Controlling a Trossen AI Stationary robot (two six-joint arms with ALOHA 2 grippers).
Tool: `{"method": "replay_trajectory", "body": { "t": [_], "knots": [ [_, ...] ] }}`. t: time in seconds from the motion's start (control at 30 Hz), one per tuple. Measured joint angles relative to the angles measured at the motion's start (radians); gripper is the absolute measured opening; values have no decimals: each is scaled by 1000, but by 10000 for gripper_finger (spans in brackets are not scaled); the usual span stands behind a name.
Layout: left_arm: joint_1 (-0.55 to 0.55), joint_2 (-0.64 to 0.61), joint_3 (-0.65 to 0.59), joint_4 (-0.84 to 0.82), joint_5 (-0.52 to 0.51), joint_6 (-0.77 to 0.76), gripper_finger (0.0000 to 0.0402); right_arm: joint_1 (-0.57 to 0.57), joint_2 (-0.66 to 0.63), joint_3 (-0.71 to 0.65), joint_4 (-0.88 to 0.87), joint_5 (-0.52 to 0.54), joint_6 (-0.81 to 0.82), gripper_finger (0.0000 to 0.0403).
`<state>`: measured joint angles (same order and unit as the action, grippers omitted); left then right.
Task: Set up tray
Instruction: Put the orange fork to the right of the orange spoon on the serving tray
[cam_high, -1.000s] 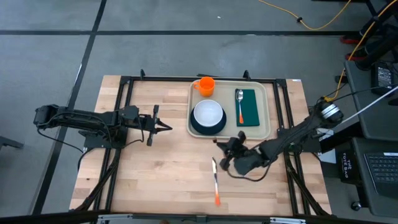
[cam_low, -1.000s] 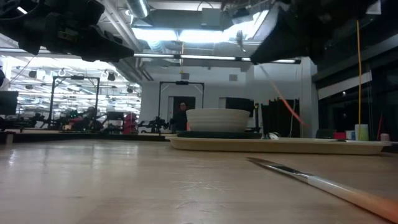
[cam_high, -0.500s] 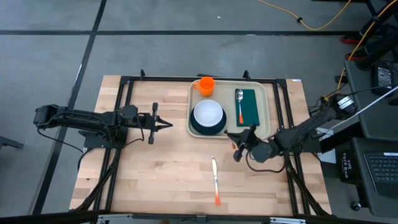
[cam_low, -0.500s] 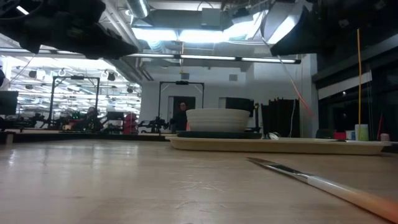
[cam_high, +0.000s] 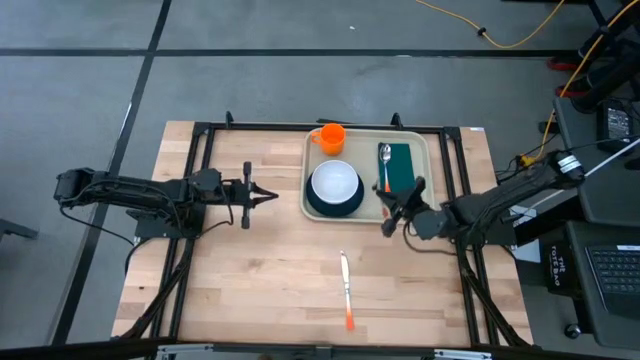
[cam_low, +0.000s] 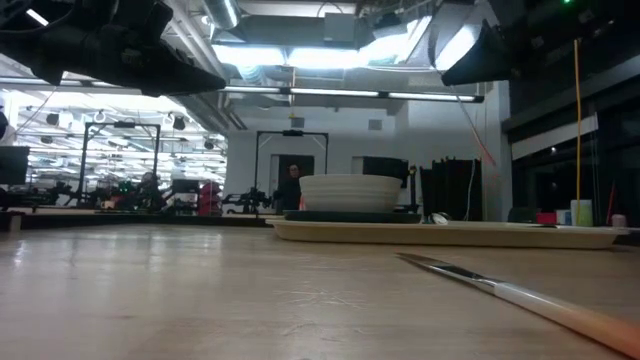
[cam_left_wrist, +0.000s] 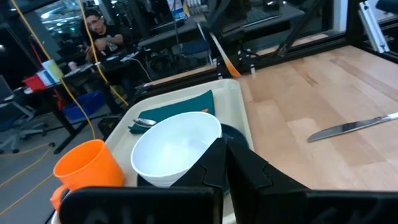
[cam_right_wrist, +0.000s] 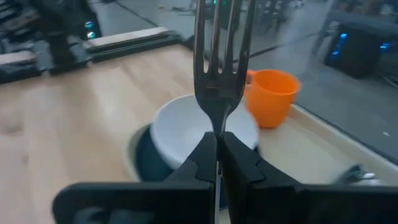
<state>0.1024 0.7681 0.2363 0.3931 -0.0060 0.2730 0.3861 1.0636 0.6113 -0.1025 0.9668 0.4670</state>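
The beige tray (cam_high: 425, 205) lies at the table's far middle. It carries an orange cup (cam_high: 331, 137), a white bowl (cam_high: 335, 183) on a dark teal plate (cam_high: 320, 209), and a green napkin (cam_high: 402, 172) with an orange-handled spoon (cam_high: 385, 172). My right gripper (cam_high: 398, 203) hovers over the tray's near edge, shut on a metal fork (cam_right_wrist: 217, 43). An orange-handled knife (cam_high: 346, 292) lies flat on the table, nearer. My left gripper (cam_high: 262, 193) waits left of the tray, shut and holding nothing. My right gripper pinches the fork by its narrow neck (cam_right_wrist: 217, 127), just behind the tines, between the two fingers (cam_right_wrist: 199, 155). The tines stick out forward past the fingertips, and the orange handle hangs down below the fingers. The fork is lifted clear above the tray.
Bare wood lies left of the tray and around the knife (cam_low: 500, 290). A black frame (cam_high: 200, 150) runs along the table's sides. A laptop and cables sit off the right edge. A person (cam_left_wrist: 99, 31) shows in the room beyond.
My right gripper has carried the fork from beside the knife toward the table's far edge and a little right, turning as it went, and now stands over the tray's near edge. It stays shut. My left gripper has drifted slightly toward the far edge.
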Motion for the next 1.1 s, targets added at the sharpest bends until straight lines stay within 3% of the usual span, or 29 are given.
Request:
{"method": "replay_trajectory", "body": {
  "t": [0.13,0.37,0.73,1.1],
  "knots": [
    [0,0,0,0,-2,1,8,-59,-106,0,-127,0,40,11],
    [0,0,0,4,-4,1,4,-178,-237,0,-404,-24,265,11],
    [0,0,0,4,-6,1,4,-324,-241,0,-440,-31,288,11],
    [0,0,0,4,-6,10,6,-460,-240,0,-438,-185,288,11]
  ]
}}
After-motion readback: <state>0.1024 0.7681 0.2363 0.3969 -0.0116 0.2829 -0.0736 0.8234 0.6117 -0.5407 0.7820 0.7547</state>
